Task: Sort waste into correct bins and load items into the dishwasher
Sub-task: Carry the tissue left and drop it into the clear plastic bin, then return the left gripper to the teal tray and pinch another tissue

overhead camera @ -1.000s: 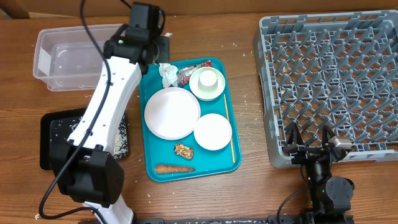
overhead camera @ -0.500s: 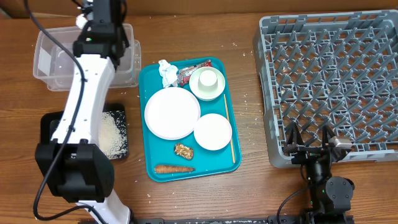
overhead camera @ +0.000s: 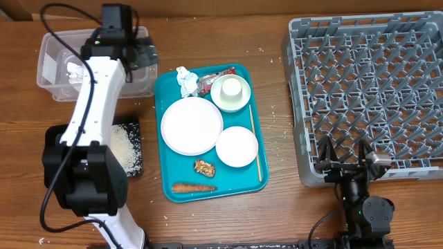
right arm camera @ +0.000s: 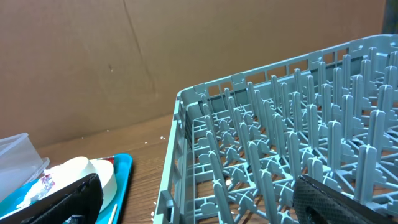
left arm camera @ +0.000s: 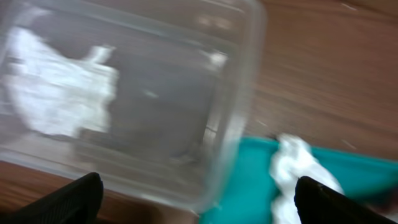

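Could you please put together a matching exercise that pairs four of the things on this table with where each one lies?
Things:
1. orange carrot
2. loose white rice grains
3. small white cup
4. crumpled piece of white paper

Places:
A. in the clear plastic rectangular tub
B. standing in a white round bowl
C. at the end of the teal tray nearest the robot
D. in the shallow black rectangular tray

Pairs: 1-C, 2-D, 3-B, 4-A
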Motion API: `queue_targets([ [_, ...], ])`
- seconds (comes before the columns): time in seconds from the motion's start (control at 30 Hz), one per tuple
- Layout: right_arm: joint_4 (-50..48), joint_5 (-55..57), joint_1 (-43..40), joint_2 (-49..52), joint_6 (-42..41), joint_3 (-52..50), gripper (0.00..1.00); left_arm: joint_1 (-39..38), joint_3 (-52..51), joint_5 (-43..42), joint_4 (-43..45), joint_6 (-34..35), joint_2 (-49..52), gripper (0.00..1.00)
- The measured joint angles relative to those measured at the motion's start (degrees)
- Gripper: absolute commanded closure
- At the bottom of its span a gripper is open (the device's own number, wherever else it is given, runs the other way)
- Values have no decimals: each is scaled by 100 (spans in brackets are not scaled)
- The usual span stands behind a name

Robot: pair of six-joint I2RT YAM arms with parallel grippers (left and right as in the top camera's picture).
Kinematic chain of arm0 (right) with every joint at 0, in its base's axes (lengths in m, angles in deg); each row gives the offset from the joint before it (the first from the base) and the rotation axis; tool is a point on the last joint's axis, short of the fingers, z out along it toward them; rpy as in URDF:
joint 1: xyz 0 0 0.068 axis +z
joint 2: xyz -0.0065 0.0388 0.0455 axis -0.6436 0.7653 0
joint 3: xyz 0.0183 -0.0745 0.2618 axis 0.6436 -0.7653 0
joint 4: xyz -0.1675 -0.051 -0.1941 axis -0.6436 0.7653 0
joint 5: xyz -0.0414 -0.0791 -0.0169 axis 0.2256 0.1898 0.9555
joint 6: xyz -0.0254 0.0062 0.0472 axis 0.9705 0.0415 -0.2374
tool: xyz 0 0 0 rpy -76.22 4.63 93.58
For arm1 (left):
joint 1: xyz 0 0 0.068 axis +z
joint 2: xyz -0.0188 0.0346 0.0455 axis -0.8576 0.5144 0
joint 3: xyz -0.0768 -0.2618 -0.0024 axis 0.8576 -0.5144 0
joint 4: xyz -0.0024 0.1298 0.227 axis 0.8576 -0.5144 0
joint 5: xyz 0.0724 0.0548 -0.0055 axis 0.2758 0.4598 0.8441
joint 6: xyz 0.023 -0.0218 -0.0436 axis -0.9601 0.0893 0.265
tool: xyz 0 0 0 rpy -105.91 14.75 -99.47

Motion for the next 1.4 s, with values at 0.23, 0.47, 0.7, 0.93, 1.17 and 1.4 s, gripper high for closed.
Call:
queue_targets([
  [0.23,-2,-2,2,0,0,0,0,-568,-92,-1080,-286,-31,-85,0],
  [0.47,0,2,2,0,0,0,0,-837,-111,-1331,-267,-170,546,5],
  [0.7,2,0,2,0,0,0,0,-855,-197,-1344,-133,-175,1237,12],
  [0.93,-2,2,2,0,2,0,0,-855,-208,-1158,-17,-173,1384,21],
  [1.17,-2,0,2,0,0,0,0,-855,-208,-1060,221,-197,1480,40],
  [1.4,0,0,0,0,0,0,0,-855,-208,-1036,608,-219,1502,63],
])
